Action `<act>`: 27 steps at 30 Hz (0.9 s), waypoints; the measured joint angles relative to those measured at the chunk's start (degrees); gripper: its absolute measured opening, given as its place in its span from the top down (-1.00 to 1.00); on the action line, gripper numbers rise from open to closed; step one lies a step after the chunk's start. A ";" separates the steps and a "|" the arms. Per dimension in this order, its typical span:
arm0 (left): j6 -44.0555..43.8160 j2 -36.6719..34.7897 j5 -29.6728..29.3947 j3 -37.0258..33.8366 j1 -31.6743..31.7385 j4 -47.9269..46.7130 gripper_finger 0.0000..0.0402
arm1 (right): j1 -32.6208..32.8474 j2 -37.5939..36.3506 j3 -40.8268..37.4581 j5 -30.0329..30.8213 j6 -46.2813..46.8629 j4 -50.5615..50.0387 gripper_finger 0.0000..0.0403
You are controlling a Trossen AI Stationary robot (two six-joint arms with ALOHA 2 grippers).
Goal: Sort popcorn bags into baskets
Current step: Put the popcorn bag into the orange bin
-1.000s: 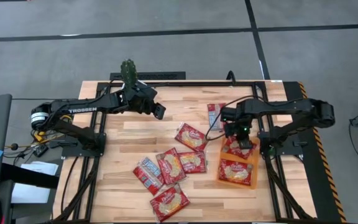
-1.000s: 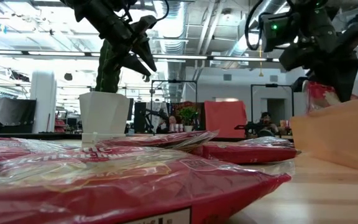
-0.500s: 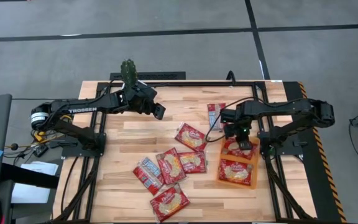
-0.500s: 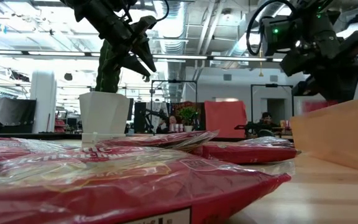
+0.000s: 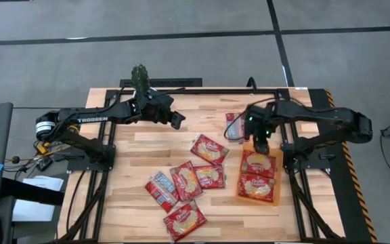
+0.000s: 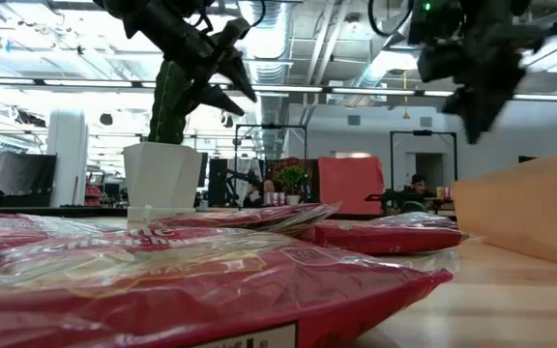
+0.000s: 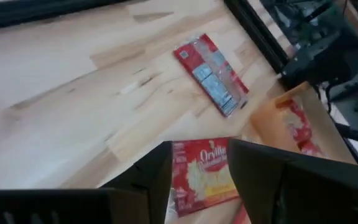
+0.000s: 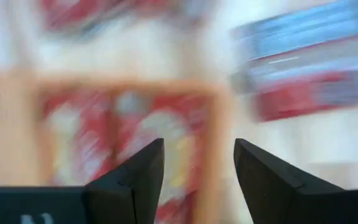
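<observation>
We start at the near edge of the tabletop (image 5: 147, 146), where four loose popcorn bags (image 5: 185, 218) lie in a loose cluster, some overlapping; a fifth packet (image 5: 207, 148) lies just beyond them toward the centre. These are flat red packets with a cream-yellow picture. One of them (image 5: 161, 189) shows blue-grey and white markings.

Toward the right edge, the orange tray (image 5: 258, 176) holds two packets lying flat, side by side, filling most of its floor. We judge the main risk to be overfilling: a further bag may ride on the tray wall or slide off the glossy film of the bags below.

The right hand (image 5: 261, 144) hangs just above the tray's far end, fingers apart and empty. A sixth loose packet (image 5: 233, 125), printed side down, lies just past it near the far edge.

The left hand (image 5: 177, 120) hovers over bare wood toward the far edge, open and empty, beside the potted cactus (image 5: 139, 80). A swing there could topple the pot.
</observation>
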 joint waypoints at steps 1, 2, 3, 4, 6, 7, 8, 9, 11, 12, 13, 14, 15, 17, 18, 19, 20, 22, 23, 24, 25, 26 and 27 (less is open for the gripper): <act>-0.22 0.37 -0.28 0.03 -0.02 1.58 0.30 | -0.84 -0.93 0.08 3.06 2.29 1.46 -0.07; -0.38 0.81 -0.39 0.15 -0.07 2.93 0.30 | -1.80 -1.81 0.08 5.62 4.56 2.65 -0.05; -0.46 1.10 -0.27 0.11 -0.07 3.53 0.32 | -2.78 -2.56 0.08 8.23 6.77 3.72 -0.03; -0.52 1.66 -0.13 -0.02 -0.07 4.19 0.34 | -3.79 -3.12 0.08 10.22 8.34 4.64 0.00; -0.09 4.24 0.61 0.16 -0.07 11.20 0.43 | -5.93 -4.00 0.05 11.54 9.97 6.03 0.07; 0.22 5.58 1.66 0.14 -0.07 13.22 0.49 | -6.99 -4.82 0.02 11.54 10.57 6.81 0.10; 0.66 7.31 2.74 0.04 -0.07 16.22 0.56 | -7.93 -5.81 0.03 11.39 11.34 7.70 0.14; 1.20 9.40 4.06 0.09 -0.07 20.26 0.64 | -8.67 -6.87 0.08 11.27 12.33 8.25 0.17; 2.18 13.82 6.02 0.09 -0.07 26.37 0.85 | -10.40 -9.12 0.06 11.12 14.92 8.13 0.25; 2.07 16.05 6.79 0.35 -0.07 29.33 0.92 | -10.96 -10.25 0.06 11.10 15.91 7.95 0.28; 1.58 18.46 7.07 1.36 -0.10 30.80 0.95 | -11.41 -11.53 0.06 11.04 16.80 7.90 0.32; 1.51 20.79 7.27 2.86 -0.11 31.45 0.97 | -11.82 -12.83 0.06 11.05 17.85 7.82 0.36; 1.76 22.75 7.58 4.40 -0.11 30.59 0.98 | -12.15 -14.16 0.06 11.31 18.97 7.70 0.40; 3.62 26.98 8.67 8.98 -0.34 29.42 0.99 | -12.54 -16.70 0.06 11.76 21.23 7.60 0.47; 5.31 28.59 9.35 11.13 -0.51 27.03 1.00 | -12.56 -17.92 0.06 11.80 22.10 7.42 0.50; 7.44 30.35 9.96 13.99 -0.83 25.12 1.00 | -12.57 -18.94 0.06 11.84 22.97 7.40 0.53; 9.66 32.19 10.26 17.16 -1.19 23.01 1.00 | -12.53 -19.96 0.06 11.95 23.70 7.46 0.56; 15.08 35.39 10.26 23.59 -1.70 16.13 1.00 | -12.47 -21.79 0.06 12.17 25.19 7.38 0.61; 17.70 37.49 10.16 27.23 -1.93 13.47 1.00 | -12.49 -22.50 0.06 12.69 25.94 7.40 0.63; 20.20 39.61 10.04 30.72 -2.11 10.76 1.00 | -12.45 -23.22 0.06 13.15 26.54 7.34 0.65; 22.47 41.56 9.83 34.08 -2.28 7.76 1.00 | -12.45 -23.79 0.06 13.39 27.10 7.31 0.67; 24.31 43.66 9.61 37.54 -2.36 4.38 1.00 | -12.47 -24.20 0.06 13.75 27.47 7.31 0.68; 25.96 45.91 8.60 40.91 -2.38 1.71 1.00 | -12.48 -24.58 0.06 13.75 27.75 7.30 0.69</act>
